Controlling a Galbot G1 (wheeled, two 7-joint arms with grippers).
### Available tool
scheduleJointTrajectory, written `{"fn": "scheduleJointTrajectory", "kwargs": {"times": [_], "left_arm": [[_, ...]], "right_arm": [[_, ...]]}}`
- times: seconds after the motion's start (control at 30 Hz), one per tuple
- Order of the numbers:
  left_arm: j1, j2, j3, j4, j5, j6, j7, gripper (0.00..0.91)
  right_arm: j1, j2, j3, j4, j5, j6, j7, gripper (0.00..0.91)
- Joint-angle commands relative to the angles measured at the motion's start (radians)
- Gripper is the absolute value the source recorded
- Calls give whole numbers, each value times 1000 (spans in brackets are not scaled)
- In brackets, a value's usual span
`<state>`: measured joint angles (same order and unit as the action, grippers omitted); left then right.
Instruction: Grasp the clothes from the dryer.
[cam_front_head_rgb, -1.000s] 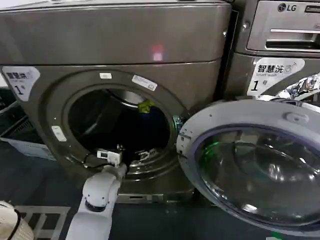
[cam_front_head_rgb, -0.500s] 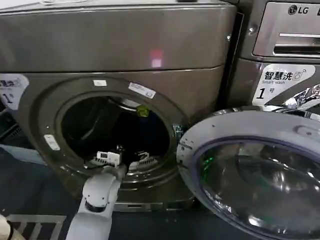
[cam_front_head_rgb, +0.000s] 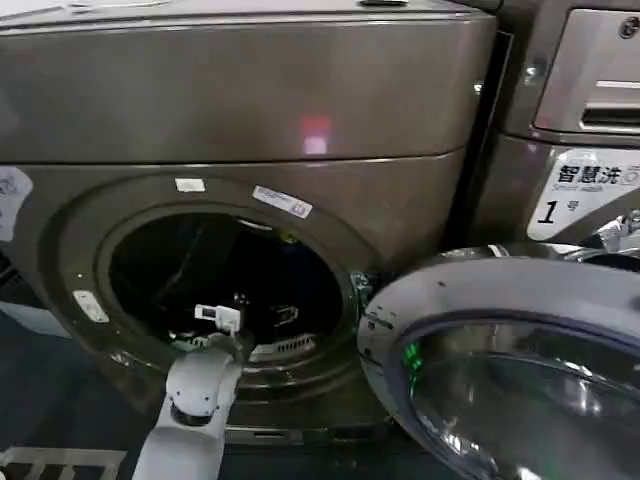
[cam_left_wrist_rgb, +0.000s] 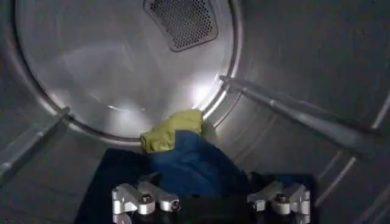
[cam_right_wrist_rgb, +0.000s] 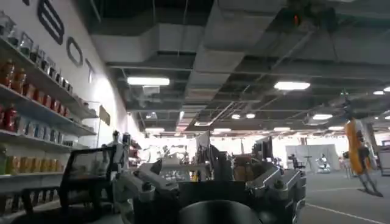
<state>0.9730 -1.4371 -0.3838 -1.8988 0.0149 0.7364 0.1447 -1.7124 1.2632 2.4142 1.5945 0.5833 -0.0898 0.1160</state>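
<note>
Clothes (cam_left_wrist_rgb: 189, 167): navy heap with a yellow-green piece at its 12 o'clock edge, lying on the drum floor of the dryer (cam_front_head_rgb: 250, 110). Left gripper (cam_left_wrist_rgb: 210, 201) inside the porthole, just short of the heap, jaws apart. Right gripper (cam_right_wrist_rgb: 213, 195) faces the room, jaws apart. Glass door (cam_front_head_rgb: 520, 360) hangs open at 4 o'clock.

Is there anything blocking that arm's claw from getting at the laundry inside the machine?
Nothing visible. The dryer door hangs open to the side, and the left end effector, fingers apart, is already inside the drum with the clothes lying directly ahead.
</note>
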Motion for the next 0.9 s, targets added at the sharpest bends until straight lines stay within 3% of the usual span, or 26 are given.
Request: {"fn": "scheduleJointTrajectory", "kwargs": {"times": [0.03,0.37,0.63,0.9], "left_arm": [[-13,-4,2,40,-2,49,-18,907],[-123,-28,4,163,-26,49,-38,907],[-285,-47,9,364,-27,49,-47,907],[-406,-52,6,597,-10,-40,-70,907]], "right_arm": [[2,-3,-1,-1,-1,5,2,907],[8,-7,-18,7,-1,6,2,907],[12,-10,-27,7,-2,8,3,907],[12,-10,-28,4,-5,11,2,907]]}}
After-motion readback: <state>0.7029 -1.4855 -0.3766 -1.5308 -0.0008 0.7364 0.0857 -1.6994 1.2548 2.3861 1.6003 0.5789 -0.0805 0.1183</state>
